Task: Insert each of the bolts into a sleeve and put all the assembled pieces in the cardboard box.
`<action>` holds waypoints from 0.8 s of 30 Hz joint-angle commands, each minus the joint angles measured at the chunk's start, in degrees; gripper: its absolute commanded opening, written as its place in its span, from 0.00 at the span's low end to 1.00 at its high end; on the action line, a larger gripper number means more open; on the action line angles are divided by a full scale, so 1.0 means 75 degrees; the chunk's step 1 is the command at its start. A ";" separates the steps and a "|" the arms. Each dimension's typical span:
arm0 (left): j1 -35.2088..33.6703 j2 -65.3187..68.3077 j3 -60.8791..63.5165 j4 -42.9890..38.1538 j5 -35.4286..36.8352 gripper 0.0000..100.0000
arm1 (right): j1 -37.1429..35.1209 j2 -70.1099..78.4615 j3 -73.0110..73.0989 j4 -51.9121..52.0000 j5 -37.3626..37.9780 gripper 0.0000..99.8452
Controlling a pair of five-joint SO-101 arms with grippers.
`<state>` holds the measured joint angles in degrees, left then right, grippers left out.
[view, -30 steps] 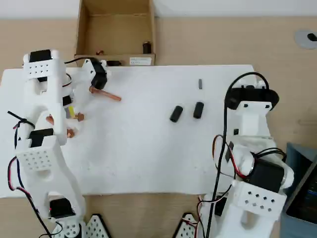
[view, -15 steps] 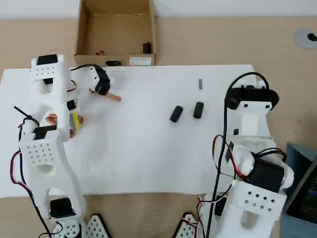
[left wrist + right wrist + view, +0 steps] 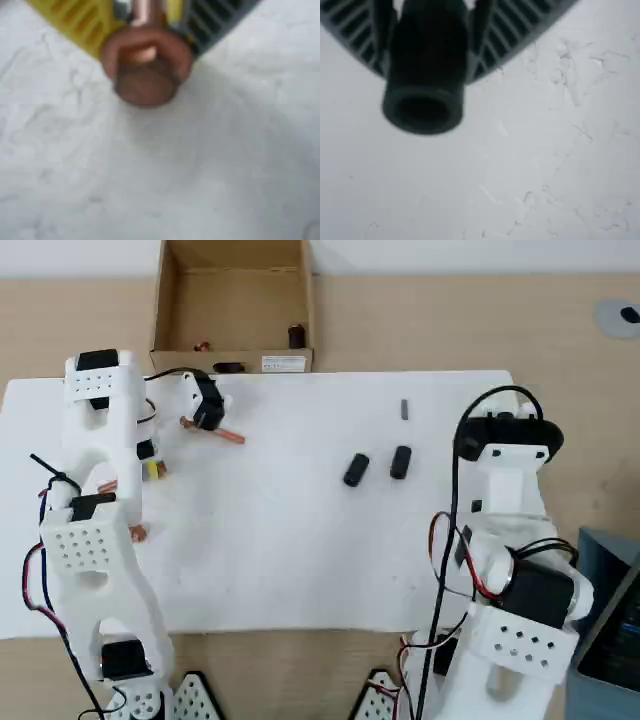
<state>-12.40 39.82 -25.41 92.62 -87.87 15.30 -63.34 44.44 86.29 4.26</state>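
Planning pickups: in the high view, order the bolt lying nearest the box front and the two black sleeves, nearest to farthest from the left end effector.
1. Bolt, close by the left end effector, left side.
2. Tilted sleeve, middle.
3. Straighter sleeve, farther right.

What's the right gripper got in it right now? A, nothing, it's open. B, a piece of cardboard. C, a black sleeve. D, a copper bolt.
C: in the right wrist view the right gripper is shut on a black sleeve, with the sleeve's hollow end facing the camera above the white sheet.
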 commanded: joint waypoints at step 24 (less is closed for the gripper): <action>0.0352 -0.1940 -0.3985 0.1043 0.6505 0.00 | 0.0053 -0.0147 -0.1635 0.0856 0.1008 0.01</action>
<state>-11.43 34.46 -52.22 99.65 -46.64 15.30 -63.52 36.35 91.74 11.82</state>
